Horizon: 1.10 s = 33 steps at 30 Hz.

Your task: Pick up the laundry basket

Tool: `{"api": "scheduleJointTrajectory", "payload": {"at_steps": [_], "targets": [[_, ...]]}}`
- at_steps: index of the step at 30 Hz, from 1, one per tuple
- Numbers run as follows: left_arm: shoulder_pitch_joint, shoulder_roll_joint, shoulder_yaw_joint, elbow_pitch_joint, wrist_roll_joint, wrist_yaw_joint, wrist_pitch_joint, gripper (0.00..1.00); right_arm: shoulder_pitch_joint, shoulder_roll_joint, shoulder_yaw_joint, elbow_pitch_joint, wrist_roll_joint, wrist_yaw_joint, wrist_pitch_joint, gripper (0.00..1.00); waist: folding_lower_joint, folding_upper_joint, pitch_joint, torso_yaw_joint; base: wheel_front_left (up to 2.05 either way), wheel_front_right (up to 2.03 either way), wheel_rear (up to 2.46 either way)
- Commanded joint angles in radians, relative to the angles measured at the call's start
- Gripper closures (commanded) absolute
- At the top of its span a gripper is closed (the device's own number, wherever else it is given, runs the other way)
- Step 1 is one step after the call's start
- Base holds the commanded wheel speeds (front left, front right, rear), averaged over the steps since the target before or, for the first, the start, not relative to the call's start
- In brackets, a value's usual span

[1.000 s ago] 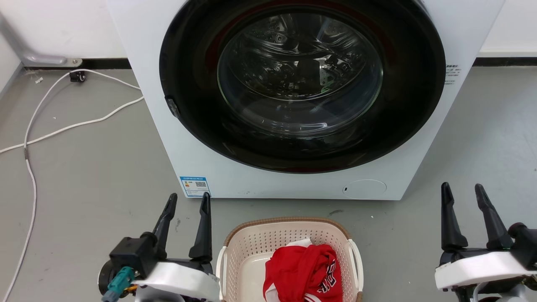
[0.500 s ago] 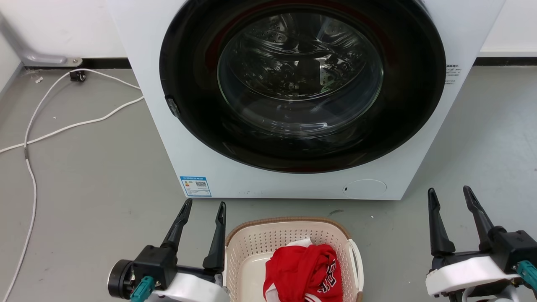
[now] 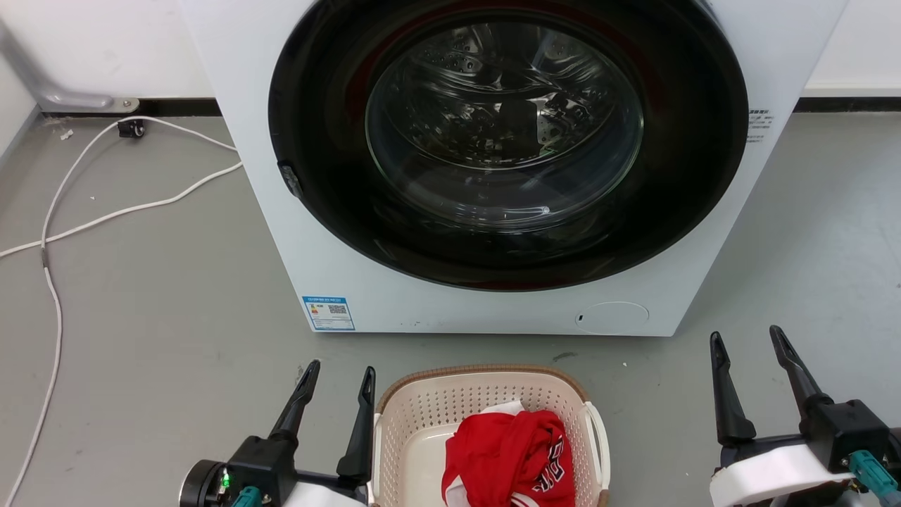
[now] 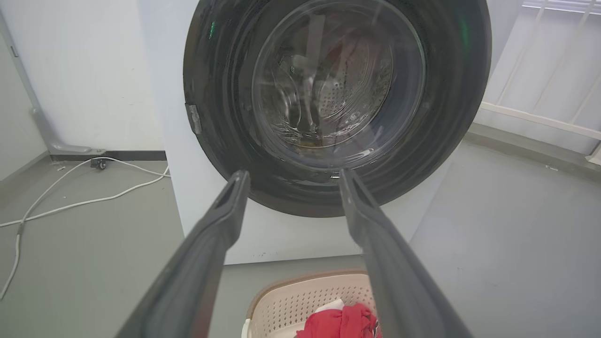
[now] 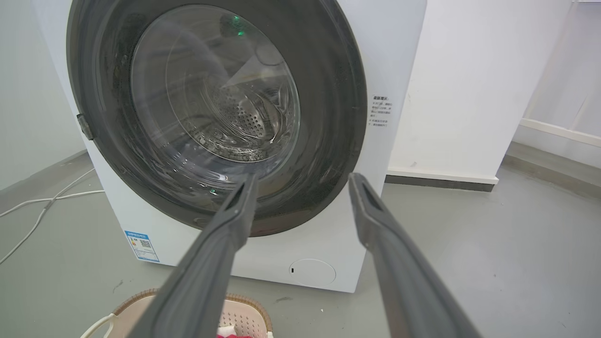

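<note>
With the left pincer (image 3: 341, 370) released and empty just left of the laundry basket (image 3: 422, 412), the right pincer (image 3: 746, 338) likewise released across open grey floor (image 3: 662, 422) from its brown rim, and ahead of both a washing machine (image 3: 493, 313) bearing a blue QR sticker (image 3: 328, 313), print too small to read.

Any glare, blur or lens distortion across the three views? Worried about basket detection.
Head view: even light, sharp; reflections on the washing machine door glass, laundry basket cut by the bottom edge. Left wrist view: left gripper soft up close, wide-angle stretch. Right wrist view: right gripper likewise soft, green glint on the glass.
</note>
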Motion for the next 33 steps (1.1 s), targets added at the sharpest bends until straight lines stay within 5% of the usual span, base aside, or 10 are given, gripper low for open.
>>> {"api": "scheduleJointTrajectory", "payload": {"at_steps": [1, 9, 33], "targets": [[0.003, -0.003, 0.003, -0.002, 0.020, -0.002, -0.007, 0.00, 0.004, -0.003, 0.000, 0.000, -0.014, 0.000, -0.008, 0.00, 0.0000, 0.0000, 0.001, -0.001, 0.00, 0.00, 0.00], [0.009, -0.019, 0.005, 0.002, 0.134, -0.009, -0.027, 0.00, 0.004, -0.003, -0.008, -0.002, -0.083, 0.000, -0.028, 0.00, 0.0000, 0.0000, 0.002, 0.000, 0.00, 0.00, 0.00], [0.008, -0.029, 0.022, 0.006, 0.138, -0.025, -0.026, 0.00, -0.003, -0.003, -0.010, 0.002, -0.059, 0.000, -0.026, 0.00, 0.0000, 0.0000, 0.011, 0.003, 0.00, 0.00, 0.00]]}}
